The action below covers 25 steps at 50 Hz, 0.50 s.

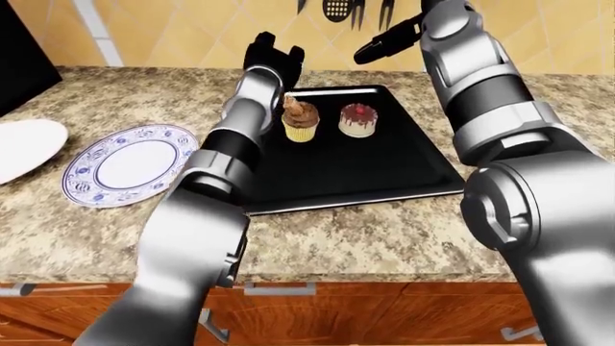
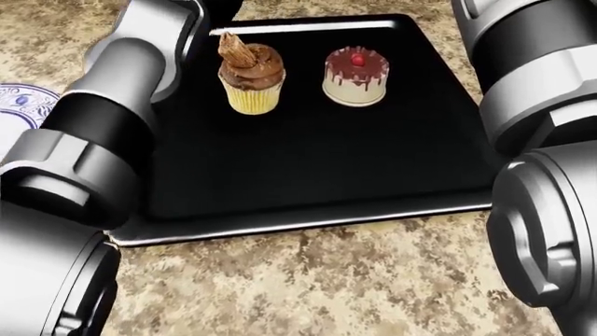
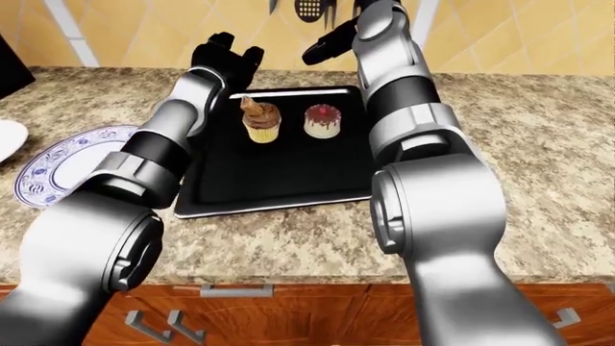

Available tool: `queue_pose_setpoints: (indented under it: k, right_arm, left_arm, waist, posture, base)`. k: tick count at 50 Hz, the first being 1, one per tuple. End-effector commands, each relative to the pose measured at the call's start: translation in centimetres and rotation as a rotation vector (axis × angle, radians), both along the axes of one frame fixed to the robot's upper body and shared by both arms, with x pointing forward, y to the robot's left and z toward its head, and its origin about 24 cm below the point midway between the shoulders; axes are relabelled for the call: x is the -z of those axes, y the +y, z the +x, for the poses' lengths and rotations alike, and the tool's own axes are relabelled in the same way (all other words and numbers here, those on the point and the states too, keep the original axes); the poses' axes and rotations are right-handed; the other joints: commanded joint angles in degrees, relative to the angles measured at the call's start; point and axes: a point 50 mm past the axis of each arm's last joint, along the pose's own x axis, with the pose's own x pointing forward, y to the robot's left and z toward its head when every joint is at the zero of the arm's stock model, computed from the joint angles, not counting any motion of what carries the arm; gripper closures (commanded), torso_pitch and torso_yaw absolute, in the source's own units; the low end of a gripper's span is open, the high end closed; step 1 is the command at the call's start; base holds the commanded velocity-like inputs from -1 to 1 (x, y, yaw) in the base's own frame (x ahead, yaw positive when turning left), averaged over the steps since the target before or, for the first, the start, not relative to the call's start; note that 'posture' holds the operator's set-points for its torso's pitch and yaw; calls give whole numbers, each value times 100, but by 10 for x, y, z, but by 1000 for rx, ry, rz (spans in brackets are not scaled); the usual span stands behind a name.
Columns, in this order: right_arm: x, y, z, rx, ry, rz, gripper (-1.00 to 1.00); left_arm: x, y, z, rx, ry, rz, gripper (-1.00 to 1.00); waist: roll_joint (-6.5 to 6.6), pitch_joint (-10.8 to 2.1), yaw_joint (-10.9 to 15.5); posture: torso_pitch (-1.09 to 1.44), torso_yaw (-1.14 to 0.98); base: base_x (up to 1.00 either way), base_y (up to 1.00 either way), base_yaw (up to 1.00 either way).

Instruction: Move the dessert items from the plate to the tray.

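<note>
Both desserts, cupcake [image 2: 250, 82] and cake [image 2: 355, 75], sit on the tray [image 2: 317, 175], clear of the left hand's [image 1: 272, 58] spread fingers.

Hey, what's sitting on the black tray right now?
On the black tray stand a chocolate-frosted cupcake and a small cherry-topped cake, side by side and apart. The left arm covers the tray's left edge, so anything there is hidden.

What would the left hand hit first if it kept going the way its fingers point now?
Probably nothing on the counter: the left hand points up and away past the tray's top edge, clear of the cupcake, toward the tiled wall. Depth is unclear.
</note>
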Motion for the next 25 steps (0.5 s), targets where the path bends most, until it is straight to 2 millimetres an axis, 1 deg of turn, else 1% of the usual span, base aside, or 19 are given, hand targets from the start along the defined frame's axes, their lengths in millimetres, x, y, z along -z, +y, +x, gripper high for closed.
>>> queue_pose_setpoints:
  k: [1,4,8,11,13,14,15,17,18,19,20,22,23,25]
  right_arm:
    - [-30,2,-8,-9,-111,-7,-100]
    - [-29,2,-7,-9,-109,-7,-100]
    - [-31,1,-8,-4,-113,-1,-100]
    - [-32,-3,-9,7,-115,13,-100]
    - [-34,-5,-9,10,-118,18,-100]
    - [-33,-6,-9,11,-118,21,-100]
    - [-34,-6,-9,12,-120,25,-100]
    - [-34,-5,-9,9,-119,26,-100]
    - [-33,-5,-9,6,-118,29,-100]
    - [-33,-6,-9,8,-117,26,-100]
    - [-33,-6,-9,7,-117,28,-100]
    - [-33,-8,-9,9,-116,31,-100]
    - [-33,-8,-9,9,-117,33,-100]
    - [-34,-9,-9,12,-119,36,-100]
  left_arm:
    - [-35,3,-3,0,-110,-32,-100]
    - [-41,13,-2,-18,-107,-62,-100]
    - [-49,24,-2,-18,-92,-175,-100]
    - [-63,31,-5,33,-80,-405,-100]
    - [-67,32,-6,76,-78,-524,-100]
    - [-71,33,-6,111,-64,-658,-100]
    - [-72,35,-7,148,-54,-756,-100]
    - [-68,40,-6,172,-51,-881,-100]
    - [-65,45,-5,159,-85,-931,-100]
    - [-62,50,-4,161,-84,-1005,-100]
    - [-63,52,-4,165,-109,-1030,-100]
    - [-67,57,-6,216,-94,-1175,-100]
    - [-69,58,-6,226,-108,-1188,-100]
    - [-76,63,-9,275,-111,-1270,-100]
  waist:
    - [4,-218,6]
    - [14,-214,0]
    - [34,-210,0]
    - [50,-204,3]
    - [57,-199,3]
    - [61,-195,4]
    - [65,-191,6]
    - [77,-180,7]
    - [84,-180,6]
    - [93,-182,4]
    - [104,-187,2]
    - [125,-196,-4]
    - [134,-199,-6]
    - [147,-198,-9]
  posture:
    - [0,0]
    - [0,0]
    - [0,0]
    - [0,0]
    - [0,0]
    - [0,0]
    - [0,0]
    - [0,0]
    - [0,0]
    - [0,0]
    - [0,0]
    - [0,0]
    - [0,0]
    - [0,0]
  base:
    - [0,0,0]
    - [0,0,0]
    - [0,0,0]
    - [0,0,0]
    - [0,0,0]
    - [0,0,0]
    - [0,0,0]
    - [0,0,0]
    - [0,0,0]
    - [0,0,0]
    - [0,0,0]
    - [0,0,0]
    - [0,0,0]
    - [0,0,0]
